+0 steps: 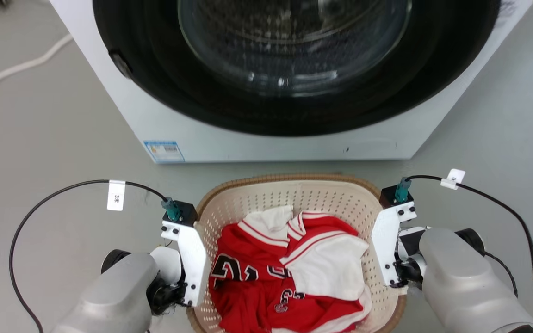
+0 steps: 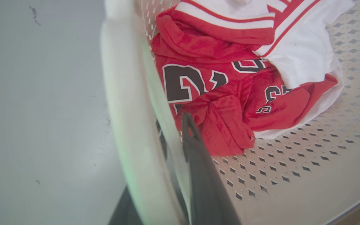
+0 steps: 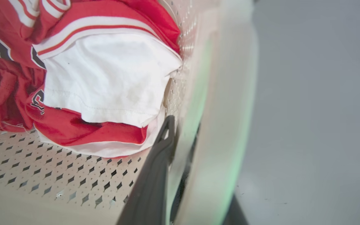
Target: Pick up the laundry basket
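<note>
The laundry basket [image 1: 294, 193], cream and perforated with a brown woven rim, stands on the grey floor in front of the washing machine. Red and white jerseys [image 1: 289, 268] lie crumpled inside it. My left gripper [image 1: 193, 259] is at the basket's left side. In the left wrist view, one dark finger [image 2: 195, 156] is inside the wall and the white rim [image 2: 127, 109] is pressed between the jaws. My right gripper [image 1: 389, 252] mirrors this on the right side, with a finger [image 3: 158, 162] inside the basket wall [image 3: 42, 175] and the rim clamped between the jaws.
The white washing machine [image 1: 178, 125] with its dark round door [image 1: 294, 69] rises just beyond the basket. A white cable [image 1: 16, 67] runs over the floor at the far left. Black cables loop from both wrists. Grey floor [image 1: 40, 148] lies on either side.
</note>
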